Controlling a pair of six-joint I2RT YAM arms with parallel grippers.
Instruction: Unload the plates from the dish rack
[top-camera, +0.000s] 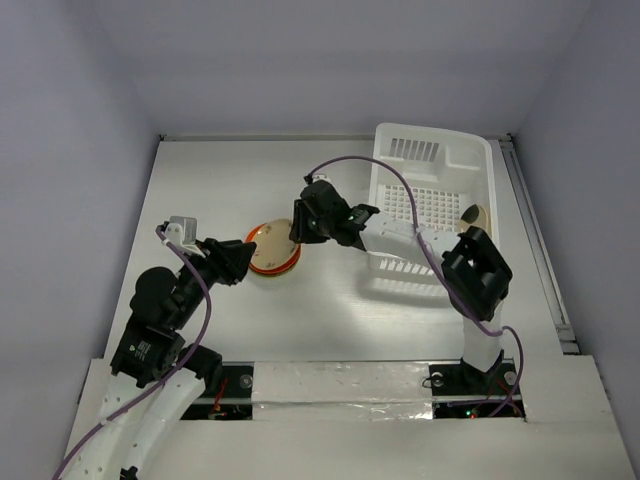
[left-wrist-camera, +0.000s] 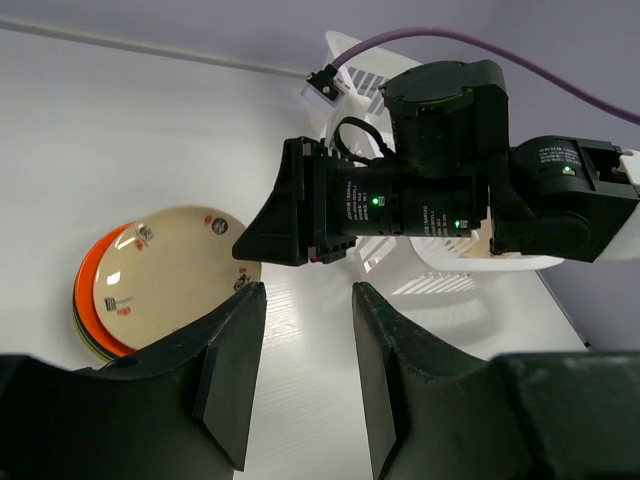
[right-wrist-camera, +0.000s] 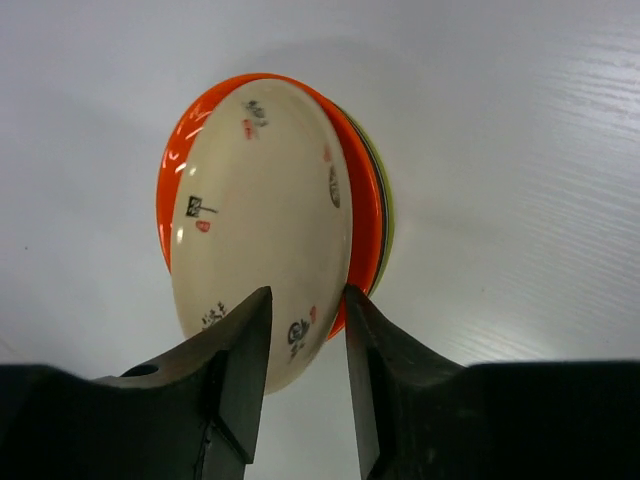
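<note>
Plates (top-camera: 271, 252) lie in a small stack on the counter (top-camera: 200, 180), left of the dish rack (top-camera: 455, 152) and apart from it. On top sits a cream plate (right-wrist-camera: 255, 220) with small dark and red marks, face up. Under it an orange-red plate (right-wrist-camera: 178, 150) shows as a crescent, and a lime-green plate (right-wrist-camera: 388, 222) shows as a thin edge lower in the stack. One tan plate (top-camera: 478, 215) stands on edge inside the rack, near its right wall. The rack is white, with a grid floor and slotted walls, and sits toward the far right of the counter.

The right arm (top-camera: 475, 275) reaches leftward across the rack's near left corner, and the right jaws hang at the stack's right side. Seen from the right wrist, they stand a narrow gap apart, with the cream plate's near rim showing in the gap. The plate is tilted, its right side raised off the stack; whether a finger (right-wrist-camera: 235, 370) touches it cannot be told.

The left arm (top-camera: 160, 320) leans in from the near left, pointing at the stack's left side. The left jaws stand wider apart, with only bare counter between them, and the stack lies just beside their left finger. A purple cable (left-wrist-camera: 450, 33) loops from the right arm over the rack.
</note>
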